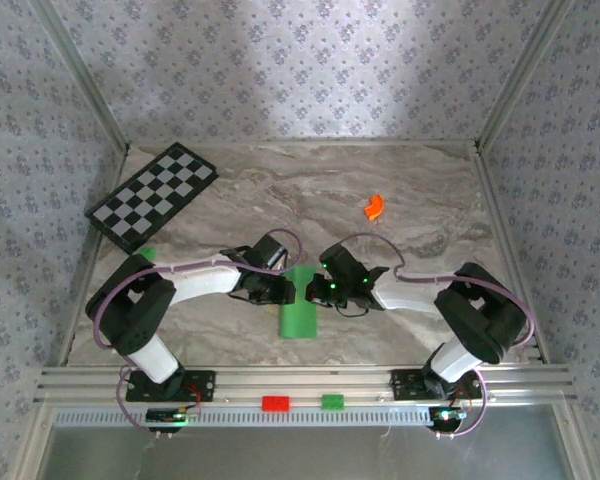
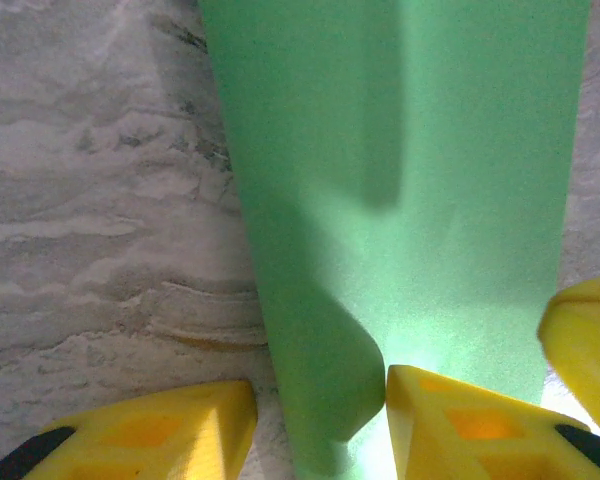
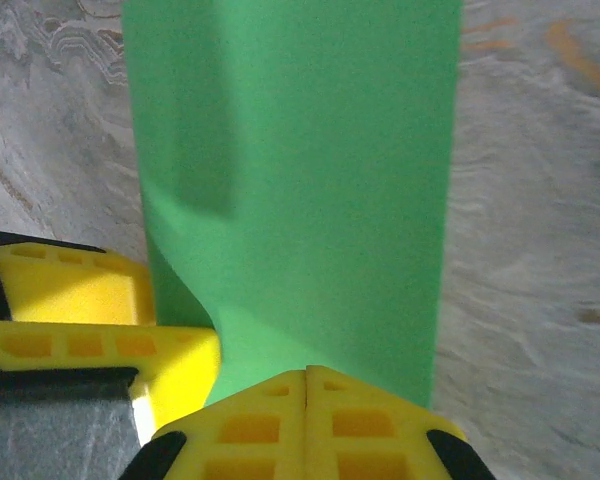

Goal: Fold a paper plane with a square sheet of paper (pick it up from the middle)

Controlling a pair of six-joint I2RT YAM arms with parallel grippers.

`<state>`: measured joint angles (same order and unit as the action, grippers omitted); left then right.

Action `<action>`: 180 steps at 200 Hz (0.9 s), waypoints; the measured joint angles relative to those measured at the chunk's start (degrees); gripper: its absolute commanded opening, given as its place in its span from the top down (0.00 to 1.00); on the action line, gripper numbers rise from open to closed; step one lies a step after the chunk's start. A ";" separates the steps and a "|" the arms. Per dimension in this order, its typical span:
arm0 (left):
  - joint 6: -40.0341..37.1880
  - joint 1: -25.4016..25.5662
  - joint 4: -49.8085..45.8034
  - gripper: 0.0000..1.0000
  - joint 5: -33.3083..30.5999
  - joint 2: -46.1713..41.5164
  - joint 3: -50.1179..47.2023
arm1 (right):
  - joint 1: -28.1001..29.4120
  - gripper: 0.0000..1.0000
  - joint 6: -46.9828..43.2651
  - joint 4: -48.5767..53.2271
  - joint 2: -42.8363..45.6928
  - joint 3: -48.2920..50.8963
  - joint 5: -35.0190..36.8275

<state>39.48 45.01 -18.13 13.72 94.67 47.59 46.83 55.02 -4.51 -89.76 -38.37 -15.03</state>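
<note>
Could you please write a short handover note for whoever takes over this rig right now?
Left claw: jaws apart, straddling one long side of the green paper.
Right claw: shut, tips at the opposite side; I can't confirm a pinch.
Green paper: on the table between both claws, folded into a narrow strip.
Done: lengthwise folding.
Left: nose point and wings; no plane shape yet.

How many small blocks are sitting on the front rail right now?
2. A red block sits near the middle of the rail, and a green block lies just right of it; others may be hidden.
</note>
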 measured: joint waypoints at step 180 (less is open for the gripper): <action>2.27 -1.57 2.36 0.67 -1.57 -11.82 -0.35 | -9.62 1.00 -11.61 -0.26 -2.43 2.34 -10.21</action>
<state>41.76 43.44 -15.77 12.14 82.85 47.24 37.21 43.42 -4.78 -92.18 -36.03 -25.23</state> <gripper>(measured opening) 0.415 0.049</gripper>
